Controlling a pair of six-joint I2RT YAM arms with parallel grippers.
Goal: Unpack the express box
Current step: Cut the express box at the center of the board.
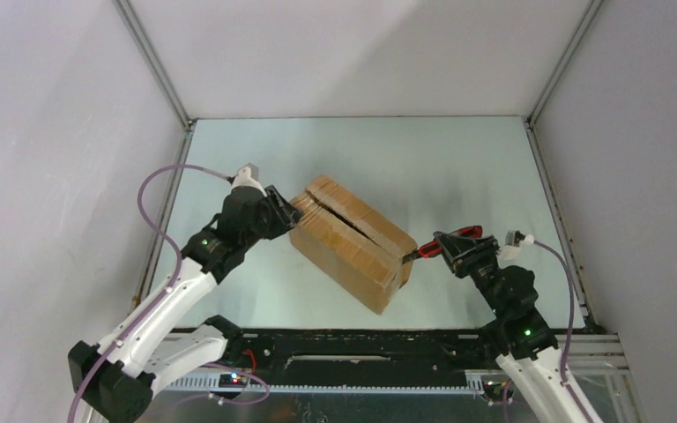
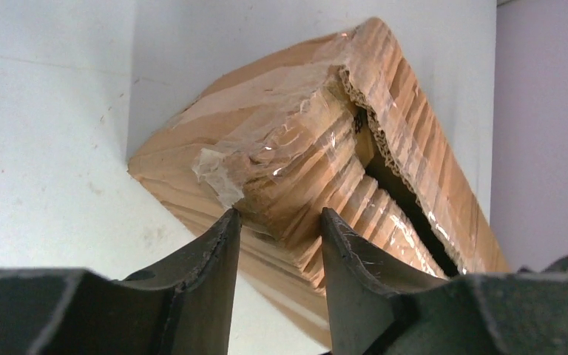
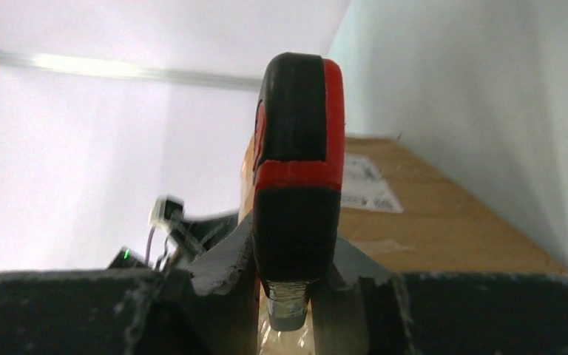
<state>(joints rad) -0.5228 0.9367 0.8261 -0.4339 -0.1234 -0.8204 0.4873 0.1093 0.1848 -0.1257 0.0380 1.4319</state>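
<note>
The express box (image 1: 353,240) is a brown cardboard carton lying slantwise mid-table, its top seam split into a dark slit. My left gripper (image 1: 293,214) is at its far-left end. In the left wrist view the gripper (image 2: 277,216) is open, its fingertips standing either side of the crumpled, taped flap end of the box (image 2: 303,140). My right gripper (image 1: 445,248) is shut on a red-and-black cutter (image 1: 460,236), whose tip is at the box's near-right corner. In the right wrist view the cutter (image 3: 299,148) sits clamped in the gripper (image 3: 293,248), with the box (image 3: 444,229) and its white label (image 3: 366,185) behind.
White enclosure walls with aluminium frame rails (image 1: 157,66) close in the pale table (image 1: 458,167) on three sides. A black rail (image 1: 361,348) runs along the near edge between the arm bases. The left arm's purple cable (image 1: 154,189) loops beside the left wall.
</note>
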